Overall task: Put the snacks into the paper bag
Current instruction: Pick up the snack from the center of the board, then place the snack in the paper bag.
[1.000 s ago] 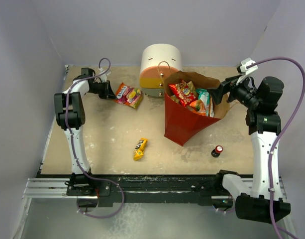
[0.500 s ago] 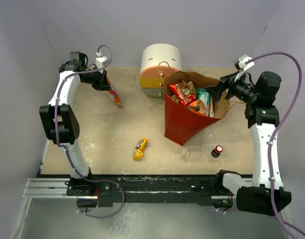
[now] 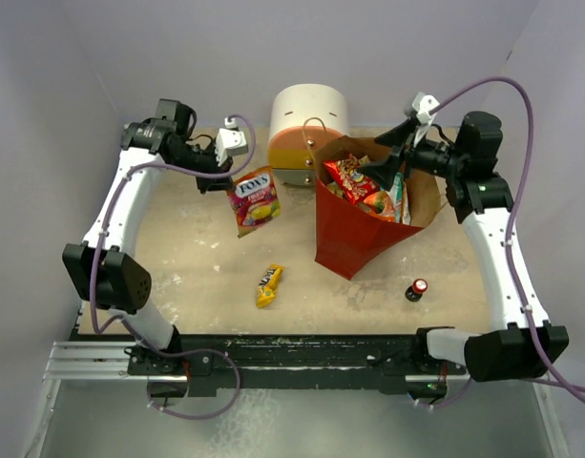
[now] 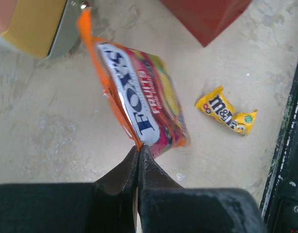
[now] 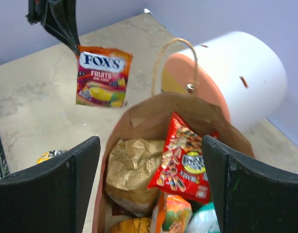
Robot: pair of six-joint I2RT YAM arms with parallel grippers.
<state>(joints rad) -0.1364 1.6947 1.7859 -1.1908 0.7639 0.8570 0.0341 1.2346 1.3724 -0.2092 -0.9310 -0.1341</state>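
Dangling from one corner pinched tight in the left gripper [image 3: 233, 179], the candy packet [image 3: 255, 198] hung upper-left of centre, probably so it'd drop cleanly into the paper bag [image 3: 354, 239] at centre-right. It read "FOX'S FRUITS". Meanwhile the right gripper [image 3: 380, 174] hovered over the bag's mouth, spread wide and empty. A yellow m&m's packet [image 3: 268, 285] lay lower centre.

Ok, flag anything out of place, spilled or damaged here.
Nothing looks spilled or torn. The small red-capped bottle sits alone right of the paper bag, no snack. The yellow M&M's packet lies creased on the table. The Fox's packet dangles by one edge from the left gripper.
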